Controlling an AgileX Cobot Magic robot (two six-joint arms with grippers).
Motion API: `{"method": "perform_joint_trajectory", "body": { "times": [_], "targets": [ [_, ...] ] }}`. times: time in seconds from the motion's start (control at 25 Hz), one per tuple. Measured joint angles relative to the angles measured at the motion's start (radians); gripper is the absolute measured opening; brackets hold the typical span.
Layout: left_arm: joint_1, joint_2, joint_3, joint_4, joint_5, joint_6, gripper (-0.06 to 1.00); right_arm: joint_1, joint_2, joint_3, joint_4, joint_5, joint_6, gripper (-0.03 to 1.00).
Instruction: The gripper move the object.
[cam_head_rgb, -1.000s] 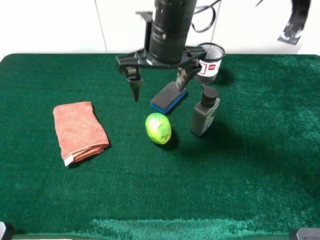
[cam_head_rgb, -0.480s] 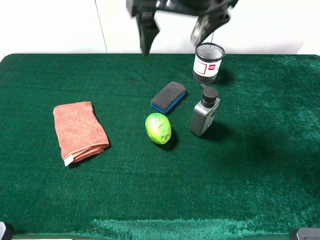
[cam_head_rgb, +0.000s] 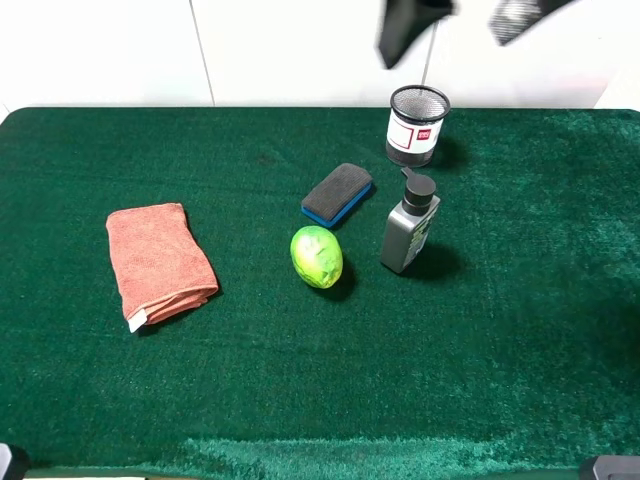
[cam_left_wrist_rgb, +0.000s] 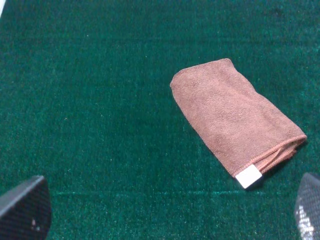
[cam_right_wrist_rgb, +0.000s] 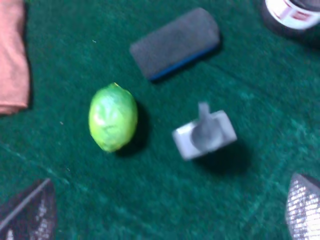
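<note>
The small lime-green wrinkled ball (cam_head_rgb: 316, 256) lies on the green felt desk (cam_head_rgb: 480, 350) near its middle, just near of the blue-based black eraser (cam_head_rgb: 337, 193) and left of the grey pump bottle (cam_head_rgb: 408, 228), touching neither. Its long axis runs roughly far-near. The right black fingered tool (cam_head_rgb: 460, 20) hangs high at the far edge, fingers spread wide, holding nothing, so the ball lies below and nearward-left of it. The left tool (cam_left_wrist_rgb: 160, 210) (facing the folded salmon cloth (cam_left_wrist_rgb: 236, 116)) is also wide apart and empty; the right looks the likelier arm for the reach.
</note>
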Motion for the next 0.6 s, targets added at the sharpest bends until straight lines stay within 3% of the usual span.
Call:
{"method": "perform_joint_trajectory", "body": {
  "times": [0.6],
  "targets": [
    [0.000, 0.000, 0.000, 0.000, 0.000, 0.000, 0.99, -0.055, -0.397, 0.432, -0.029, 0.000, 0.013, 0.70]
  ]
}}
